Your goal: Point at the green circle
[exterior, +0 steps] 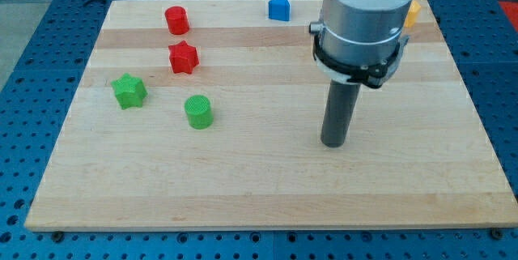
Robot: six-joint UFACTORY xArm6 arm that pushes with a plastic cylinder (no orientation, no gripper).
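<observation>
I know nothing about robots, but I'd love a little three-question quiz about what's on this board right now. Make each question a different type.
1. True or false: my tip is touching the green circle.
2. Multiple choice: which block lies nearest the green circle? A) the blue block B) the green star C) the red cylinder
3. Fill in: the red star sits directly toward the view's ______ from the red cylinder.

Key:
1. False. My tip stands on bare board well to the view's right of the green circle.
2. B.
3. Bottom.

A yellow block is partly hidden behind the arm at the view's top right.
</observation>
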